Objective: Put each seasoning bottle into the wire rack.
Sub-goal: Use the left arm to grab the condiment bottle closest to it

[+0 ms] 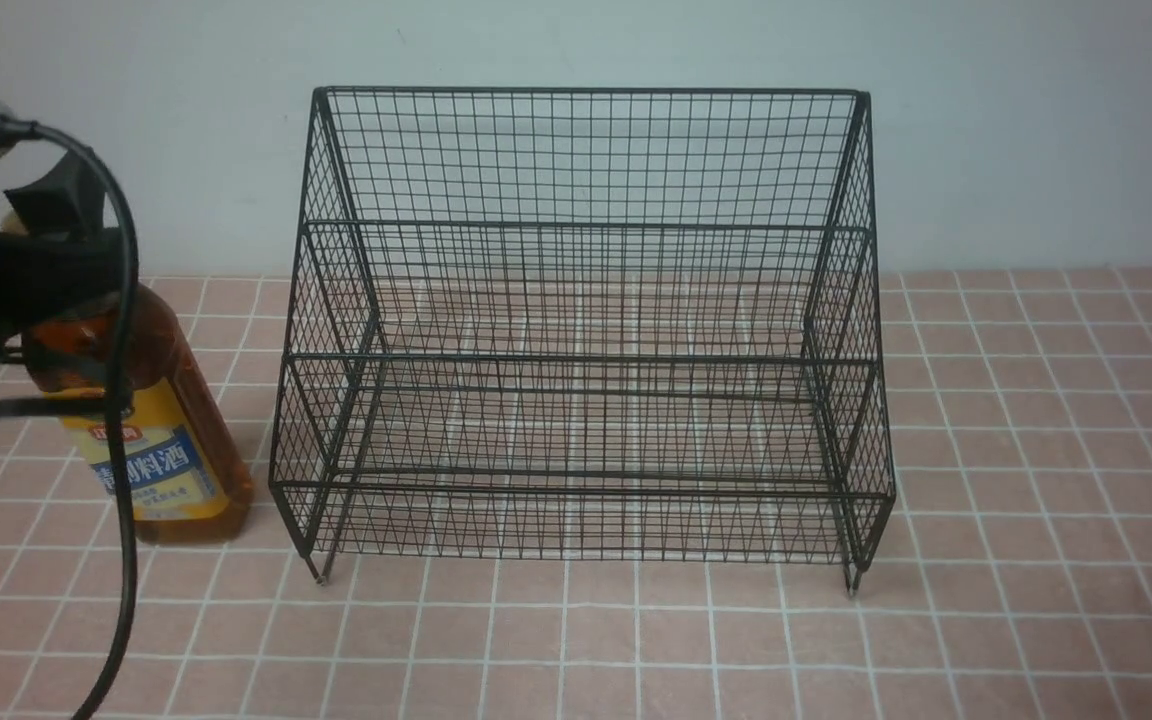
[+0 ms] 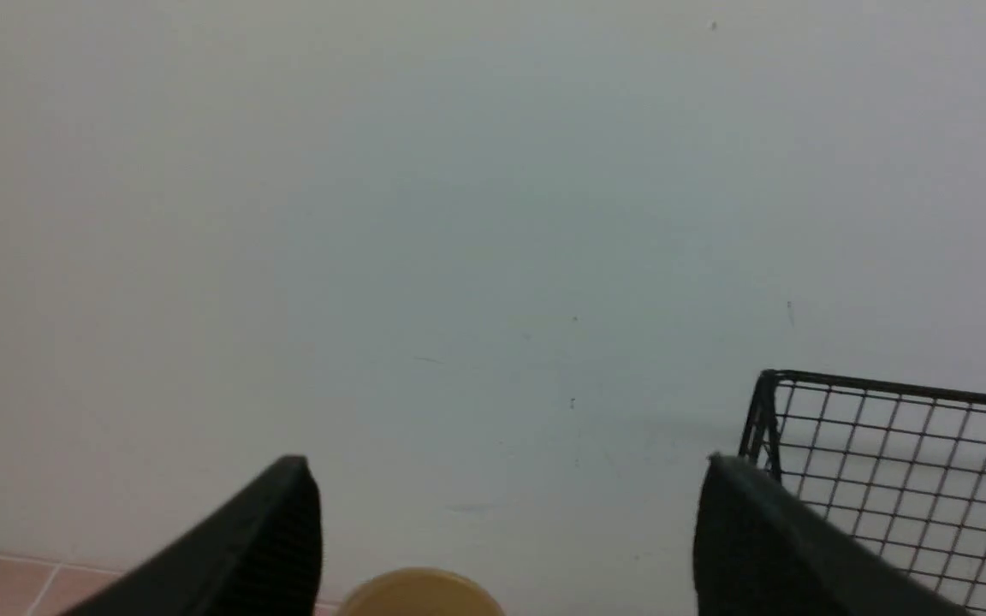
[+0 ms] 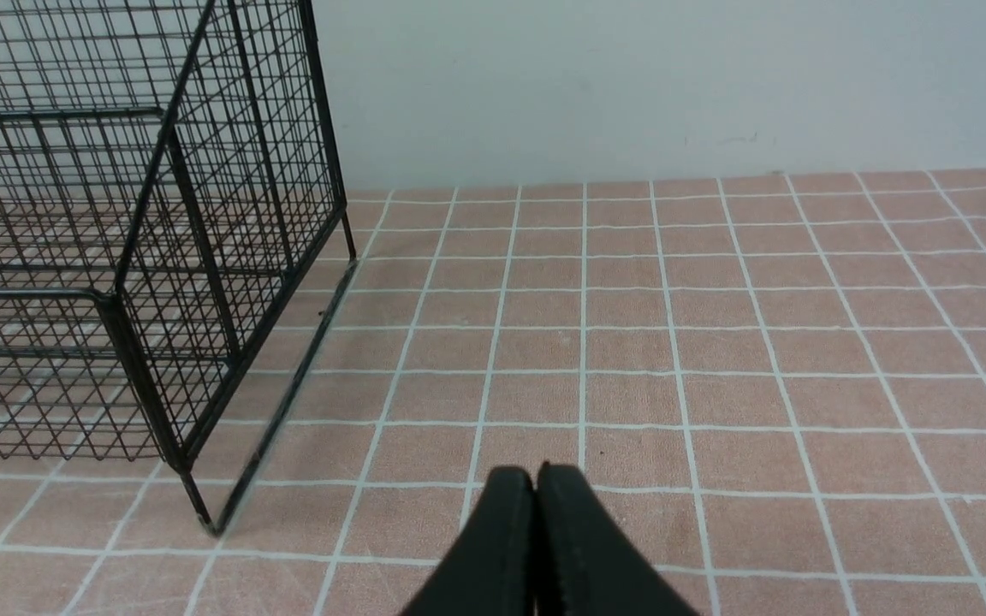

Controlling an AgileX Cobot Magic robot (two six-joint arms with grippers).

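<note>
A tall clear plastic seasoning bottle (image 1: 168, 425) of amber liquid stands upright on the pink tiled tabletop (image 1: 1036, 500), just beside the left side of the wire rack (image 1: 586, 160) and outside it. Its yellow label has a blue band of white Chinese characters. The black left arm and a looping black cable (image 1: 124, 560) hide the bottle's neck and shoulder.

In the left wrist view, the left hand (image 2: 506, 462) is spread wide. Its ribbed black fingers (image 2: 288, 522) flank the round gold cap (image 2: 420, 595), which is cut off at the frame edge.

The rack is black wire mesh with two stepped tiers, sloping sides and short feet.

The right hand (image 3: 536, 470) has its fingers pressed together, holding nothing, above bare tiles.
</note>
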